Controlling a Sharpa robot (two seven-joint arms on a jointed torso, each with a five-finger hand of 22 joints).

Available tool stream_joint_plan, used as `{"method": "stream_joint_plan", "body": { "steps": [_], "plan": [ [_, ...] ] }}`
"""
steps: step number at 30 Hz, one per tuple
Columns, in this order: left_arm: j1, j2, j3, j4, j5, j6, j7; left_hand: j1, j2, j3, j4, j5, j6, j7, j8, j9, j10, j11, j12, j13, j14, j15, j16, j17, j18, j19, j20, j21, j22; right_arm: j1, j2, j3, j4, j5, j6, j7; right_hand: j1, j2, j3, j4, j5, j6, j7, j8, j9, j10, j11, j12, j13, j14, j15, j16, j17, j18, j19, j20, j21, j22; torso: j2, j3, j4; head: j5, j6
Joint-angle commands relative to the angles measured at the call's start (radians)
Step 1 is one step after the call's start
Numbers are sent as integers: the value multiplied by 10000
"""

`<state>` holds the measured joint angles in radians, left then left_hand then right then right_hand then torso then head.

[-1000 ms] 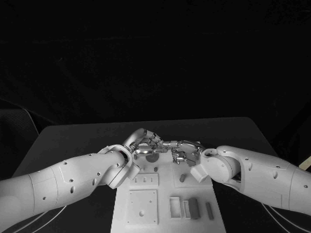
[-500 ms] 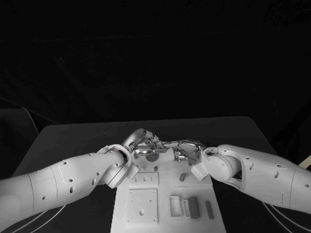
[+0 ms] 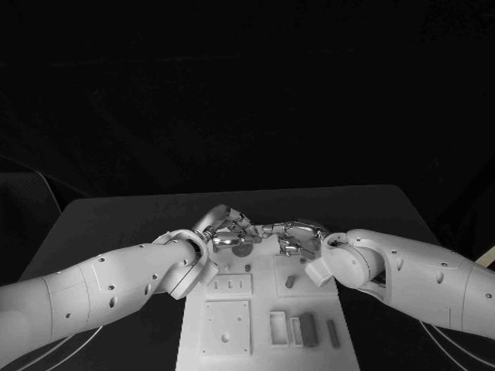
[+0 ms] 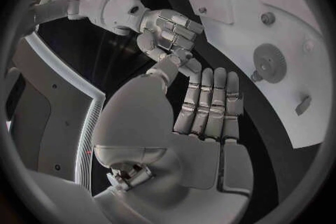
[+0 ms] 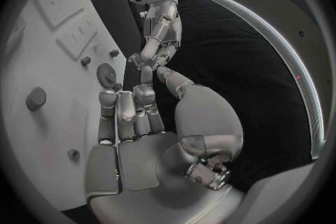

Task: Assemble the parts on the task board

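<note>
In the head view, the left hand (image 3: 227, 232) sits left of centre at the far end of the task board (image 3: 227, 328), fingers curled; whether it holds a part I cannot tell. Just right, the right hand (image 3: 295, 239) meets it, fingertips nearly touching, grasp equally unclear. The gear (image 4: 269, 60) lies on the board beside both hands; loose parts (image 3: 303, 330) lie lower right.
</note>
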<state>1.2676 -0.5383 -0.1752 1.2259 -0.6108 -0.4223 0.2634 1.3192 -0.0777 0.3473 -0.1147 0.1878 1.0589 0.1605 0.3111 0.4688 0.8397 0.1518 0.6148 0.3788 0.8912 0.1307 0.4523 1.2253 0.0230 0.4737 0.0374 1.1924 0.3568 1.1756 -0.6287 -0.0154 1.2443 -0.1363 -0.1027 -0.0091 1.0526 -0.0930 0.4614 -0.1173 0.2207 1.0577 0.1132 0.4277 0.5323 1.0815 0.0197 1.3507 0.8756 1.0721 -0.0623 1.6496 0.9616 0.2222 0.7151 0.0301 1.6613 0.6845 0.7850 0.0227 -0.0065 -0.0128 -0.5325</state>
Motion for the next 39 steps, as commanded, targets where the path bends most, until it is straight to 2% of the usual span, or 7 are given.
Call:
{"method": "stream_joint_plan", "body": {
  "steps": [1, 7, 10, 15, 24, 26, 39],
  "plan": [
    [2, 2, 7, 19, -62, -115, 16, 37, 107, 41, 10, 39, 318, -341, 84, 14, 10, 29, 44, 11, -49, 11, -46, 20, -180, -46, -30, -26, 6, -2, -14, 5, -7, -213, -56, 82, -51, -112, -81, 33, -28, 226, 209, 18, 18, 82, 24, 42, -14, 36, 44, 43, -18, -49, 98, -5, 1175, 16, -3, 2, 0, 5, -2],
    [0, -16, 8, -5, 510, -141, 262, 38, 107, 44, 10, 38, 323, -338, 86, 14, 21, 29, 56, 16, -41, 11, -42, 28, -180, -44, -31, -22, 8, -2, -42, 5, -47, -140, 153, -145, -302, -206, -169, 171, -24, -23, 260, -135, 2, 54, 20, 12, -47, 46, 57, 18, -64, -40, 150, -7, 1167, 8, -3, 1, -8, 21, 8],
    [0, -5, 9, -21, 1139, -64, 467, 37, 107, 44, 10, 38, 325, -337, 87, 14, 25, 29, 60, 18, -39, 11, -40, 31, -180, -44, -31, -21, 9, -2, 10, 4, -65, 240, 472, -276, -1056, -309, -358, 457, -20, -1238, 439, -878, -272, -413, 146, -236, -182, -277, 140, -206, -218, -60, -5, 1, 989, -90, -6, 0, -10, 9, 33],
    [0, 59, 9, -73, 1809, 10, 708, 11, 105, 33, 27, 32, 335, -336, 92, 15, 46, 28, 84, 27, -36, 6, -37, 47, -189, -53, -25, -19, 10, -10, 133, 3, -68, 598, 802, -321, -1970, -376, -460, 849, -22, -2087, 521, -1241, -536, -987, 342, -462, -332, -844, 314, -451, -372, -154, -409, 37, 757, -240, -11, 4, -4, -6, 85],
    [-26, 103, 10, -51, 1955, -54, 1150, -42, 86, 3, 49, 24, 343, -341, 95, 14, 56, 19, 112, 37, -56, -3, -44, 72, -209, -85, -10, -27, 9, -142, 279, 3, -58, 1101, 895, -377, -2357, -346, -471, 1078, -18, -2223, 530, -1240, -600, -1098, 389, -468, -359, -991, 373, -478, -402, -192, -537, 51, 713, -283, -9, 3, -3, -31, 141],
    [-34, 114, 10, -38, 1955, -63, 1222, -47, 82, 0, 50, 23, 343, -343, 95, 14, 55, 16, 114, 38, -61, -5, -46, 75, -211, -91, -8, -28, 9, -158, 290, 3, -8, 1198, 915, -392, -2680, -503, -646, 1163, -356, -2304, 532, -1183, -597, -1163, 397, -431, -351, -1083, 388, -454, -375, -218, -642, 26, 748, -289, -8, 3, 0, -27, 156],
    [-84, 188, 19, 75, 1959, -134, 1368, -65, 60, -18, 47, 21, 344, -358, 94, 12, 42, 3, 123, 40, -87, -18, -56, 91, -224, -122, 1, -39, 6, -189, 391, 4, 136, 1744, 737, -42, -2996, -368, -725, 1342, -377, -2320, 526, -1131, -583, -1190, 399, -401, -347, -1126, 392, -434, -356, -236, -694, 8, 775, -297, -5, 10, 2, -51, 224]
  ]
}}
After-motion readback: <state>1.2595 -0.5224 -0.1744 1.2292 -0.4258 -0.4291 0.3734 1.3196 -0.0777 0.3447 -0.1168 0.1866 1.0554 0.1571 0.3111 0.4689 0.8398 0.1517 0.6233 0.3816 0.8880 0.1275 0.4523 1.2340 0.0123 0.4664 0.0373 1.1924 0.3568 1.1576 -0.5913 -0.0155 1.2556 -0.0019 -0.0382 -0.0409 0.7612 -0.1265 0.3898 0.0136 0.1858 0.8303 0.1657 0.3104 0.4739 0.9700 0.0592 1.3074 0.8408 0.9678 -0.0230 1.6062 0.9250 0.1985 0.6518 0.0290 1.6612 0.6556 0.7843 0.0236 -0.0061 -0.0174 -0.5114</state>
